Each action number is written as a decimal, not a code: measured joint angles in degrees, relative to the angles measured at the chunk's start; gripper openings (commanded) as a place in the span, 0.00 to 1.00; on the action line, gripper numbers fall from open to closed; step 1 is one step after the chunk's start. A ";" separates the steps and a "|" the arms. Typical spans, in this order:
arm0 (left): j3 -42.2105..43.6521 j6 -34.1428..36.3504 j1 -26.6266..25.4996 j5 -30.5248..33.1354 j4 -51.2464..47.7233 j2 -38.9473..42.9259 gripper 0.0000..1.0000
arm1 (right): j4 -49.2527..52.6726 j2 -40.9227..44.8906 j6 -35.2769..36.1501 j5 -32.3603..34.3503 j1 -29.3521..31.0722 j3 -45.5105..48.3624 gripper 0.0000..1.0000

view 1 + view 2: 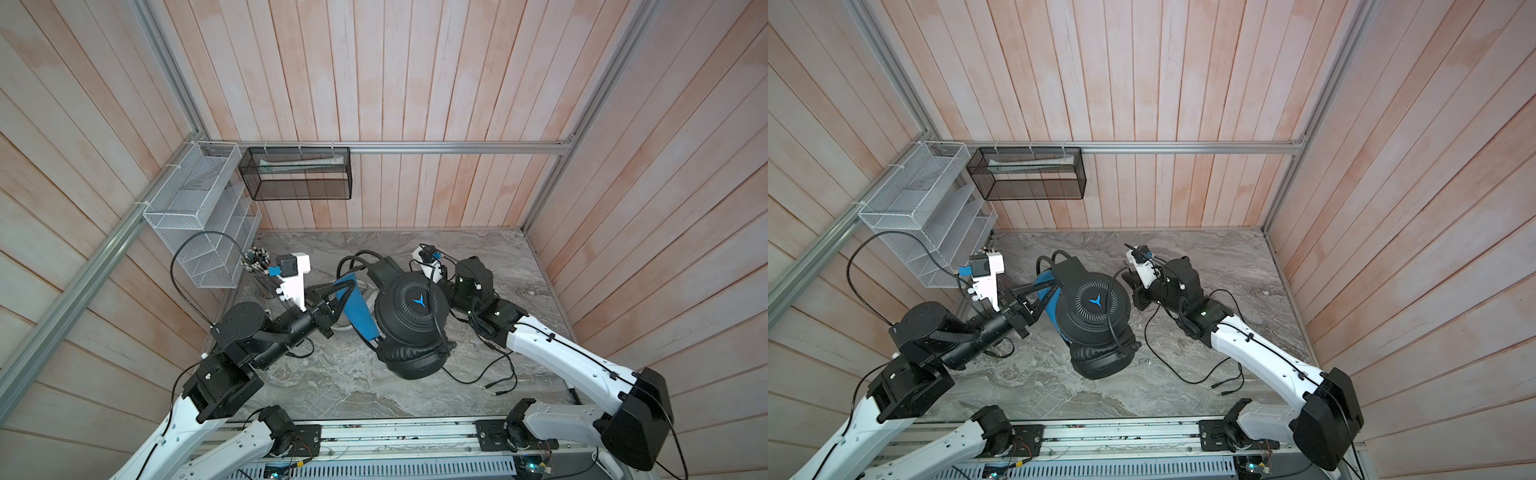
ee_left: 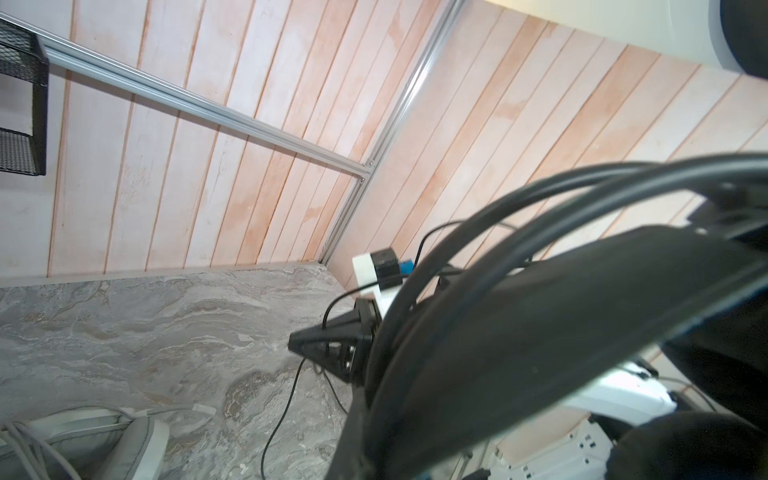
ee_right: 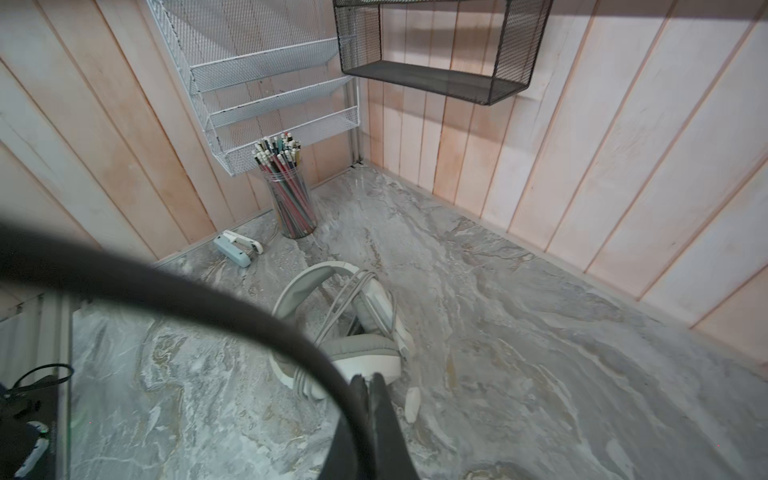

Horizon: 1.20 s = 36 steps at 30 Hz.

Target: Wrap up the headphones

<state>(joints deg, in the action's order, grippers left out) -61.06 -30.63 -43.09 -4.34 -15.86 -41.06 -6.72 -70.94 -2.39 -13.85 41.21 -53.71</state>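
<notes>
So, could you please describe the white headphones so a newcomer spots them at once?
Find the hanging white mesh rack, pencil cup below it. Near the cup, the white headphones lie on the marble table: pale, white-corded, unlike the raised black pair.

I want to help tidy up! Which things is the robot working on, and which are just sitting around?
For the job: black headphones, black cable, white headphones.
Just lying about: pencil cup, stapler, white wire rack, black mesh shelf.
</notes>
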 measured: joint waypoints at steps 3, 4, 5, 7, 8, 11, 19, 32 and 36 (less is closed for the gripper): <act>-0.28 -3.02 0.00 1.46 1.44 -2.08 0.00 | -2.78 0.98 -1.92 -2.12 0.02 3.28 0.00; -0.28 -4.02 0.00 1.95 1.84 -2.80 0.00 | -3.96 1.57 -2.47 -2.73 0.09 4.39 0.00; -0.28 -4.85 0.00 2.25 1.99 -3.30 0.00 | -4.76 2.03 -2.84 -2.97 0.11 5.14 0.00; -0.28 -6.27 0.00 3.37 2.19 -3.98 0.00 | -7.19 3.23 -3.93 -3.15 0.26 7.15 0.00; -0.28 -6.82 0.00 3.89 2.19 -4.02 0.00 | -8.39 3.87 -4.37 -2.86 0.28 8.17 0.00; -0.28 -8.33 0.00 6.40 2.21 -3.78 0.00 | -11.43 6.51 -5.92 -0.39 0.37 12.11 0.00; -0.28 -12.59 0.00 13.33 3.56 -1.75 0.00 | -16.02 5.14 -10.78 -0.26 2.34 16.72 0.00; -4.85 -16.35 0.17 29.97 -5.18 -5.25 0.00 | -10.10 10.01 -11.85 4.81 17.88 19.41 0.00; -5.90 -14.64 1.18 33.70 -7.89 -5.25 0.00 | -9.07 16.74 -14.19 11.65 19.10 25.33 0.00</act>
<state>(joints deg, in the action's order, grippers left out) -66.96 -45.28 -41.91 29.36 -23.75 -46.30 -15.79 -54.19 -16.58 -2.20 60.31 -28.38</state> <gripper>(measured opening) 0.090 0.055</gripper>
